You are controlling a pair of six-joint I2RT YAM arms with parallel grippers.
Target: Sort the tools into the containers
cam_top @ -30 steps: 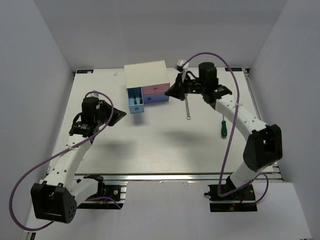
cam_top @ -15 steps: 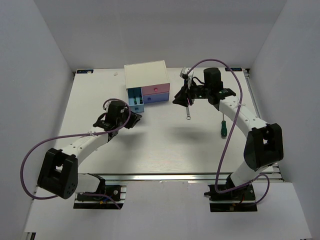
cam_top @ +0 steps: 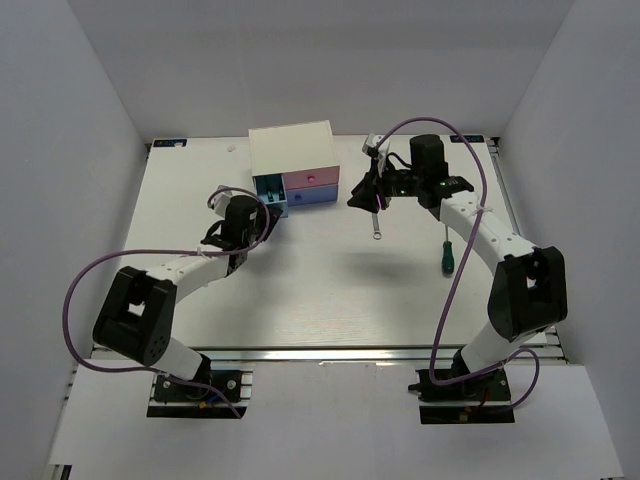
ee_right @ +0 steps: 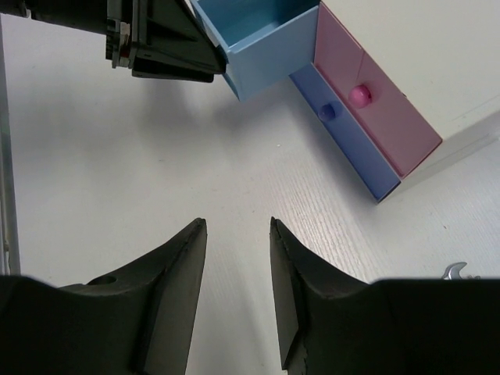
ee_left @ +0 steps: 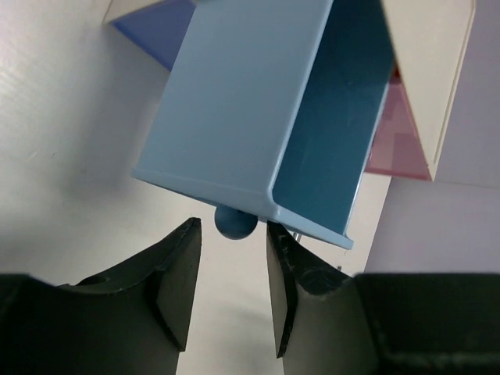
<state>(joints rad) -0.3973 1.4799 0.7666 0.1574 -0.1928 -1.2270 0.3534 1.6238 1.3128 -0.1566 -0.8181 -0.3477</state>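
Observation:
The white cabinet (cam_top: 292,150) stands at the back. Its light blue drawer (cam_top: 270,193) is pulled out; the pink (cam_top: 312,178) and periwinkle (cam_top: 314,197) drawers are closed. My left gripper (cam_top: 262,220) is open at the blue drawer's front. In the left wrist view (ee_left: 230,234) the round blue knob (ee_left: 234,221) sits between its fingertips, untouched. My right gripper (cam_top: 358,197) is open and empty above the table, as the right wrist view (ee_right: 238,226) shows. The silver wrench (cam_top: 374,222) lies just right of it. The green-handled screwdriver (cam_top: 445,256) lies further right. The dark-handled screwdrivers are in the open blue drawer.
The right wrist view shows the blue drawer (ee_right: 266,39), pink front (ee_right: 375,117), periwinkle front (ee_right: 344,133), the wrench tip (ee_right: 457,271) and my left gripper (ee_right: 160,39). White walls enclose the table on three sides.
My left arm swung right and forward from the table's left side to the open blue drawer's knob. My right gripper shifted slightly right and then stayed.

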